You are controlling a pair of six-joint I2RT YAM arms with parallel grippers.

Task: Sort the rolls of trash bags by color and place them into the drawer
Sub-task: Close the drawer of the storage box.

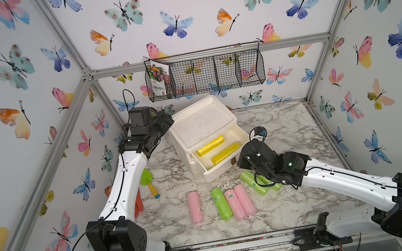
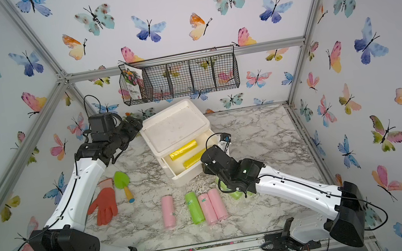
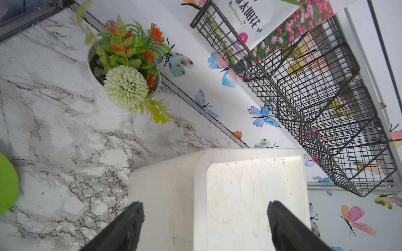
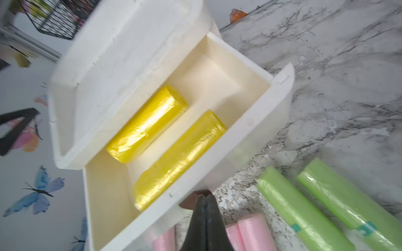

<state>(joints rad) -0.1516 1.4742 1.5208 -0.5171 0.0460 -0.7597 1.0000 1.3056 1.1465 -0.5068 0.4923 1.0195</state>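
Right gripper (image 4: 205,196): jaws pressed together, tips at brown knob (image 4: 191,201) of open drawer (image 4: 256,121). Two yellow rolls (image 4: 148,123) laid side by side inside drawer. Two green rolls (image 4: 304,210) seen on table (image 4: 348,87) just beside gripper. Pink rolls (image 1: 240,201) and third green roll (image 1: 221,203) lie near. Left gripper (image 3: 205,204) held wide open over drawer unit (image 3: 250,195).

Both top views looked down from high at the booth's open front, facing the back wall, and showed the whole marble surface (image 1: 289,123) nearly alike. The left wrist camera looked closely past the left gripper (image 3: 204,203) over the white drawer unit (image 3: 239,191) toward the wire basket (image 3: 326,97). The right wrist camera sat close above the open drawer (image 4: 219,71) of that unit.
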